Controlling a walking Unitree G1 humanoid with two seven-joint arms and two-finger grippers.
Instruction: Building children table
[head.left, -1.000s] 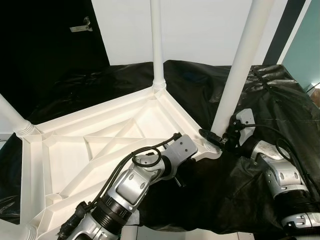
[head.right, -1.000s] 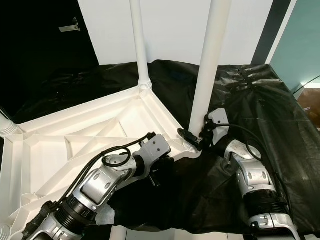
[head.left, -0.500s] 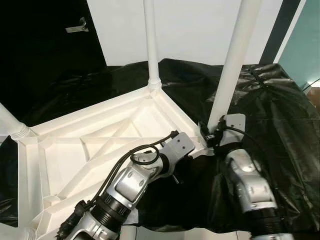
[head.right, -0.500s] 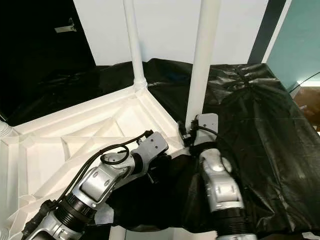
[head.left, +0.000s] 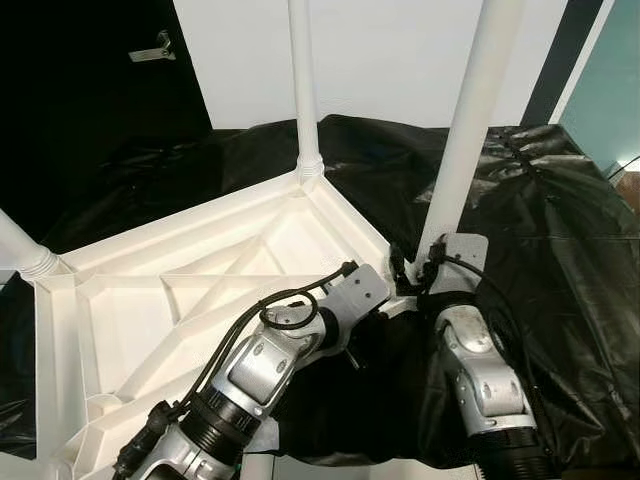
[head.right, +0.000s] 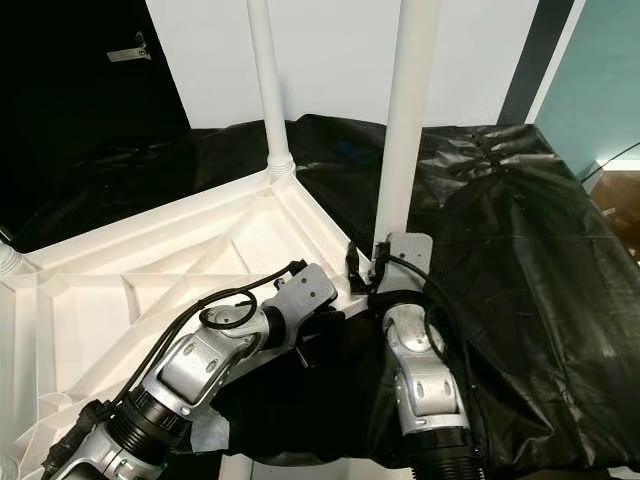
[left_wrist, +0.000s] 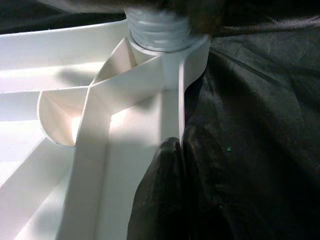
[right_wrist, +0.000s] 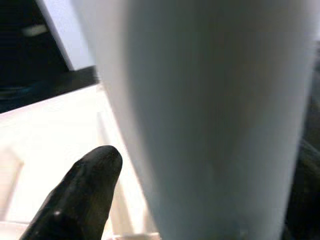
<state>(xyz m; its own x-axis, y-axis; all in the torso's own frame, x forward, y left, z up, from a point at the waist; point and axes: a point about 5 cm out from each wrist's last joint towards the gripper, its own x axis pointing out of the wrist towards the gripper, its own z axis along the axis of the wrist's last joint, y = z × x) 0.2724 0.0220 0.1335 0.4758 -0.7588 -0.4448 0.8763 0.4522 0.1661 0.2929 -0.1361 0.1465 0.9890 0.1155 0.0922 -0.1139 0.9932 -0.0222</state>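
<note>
Seating the leg (head.left: 462, 150), right of centre: right gripper (head.left: 418, 272) jaws are open around its base at the tabletop (head.left: 170, 290) corner; left gripper (left_wrist: 181, 165) clamps the rim. Twist squarely, keeping the leg vertical, rim held firm.

Crinkled black plastic sheet (head.left: 560, 220) — white wall (head.left: 400, 50), teal panel (head.left: 610, 90) behind
</note>
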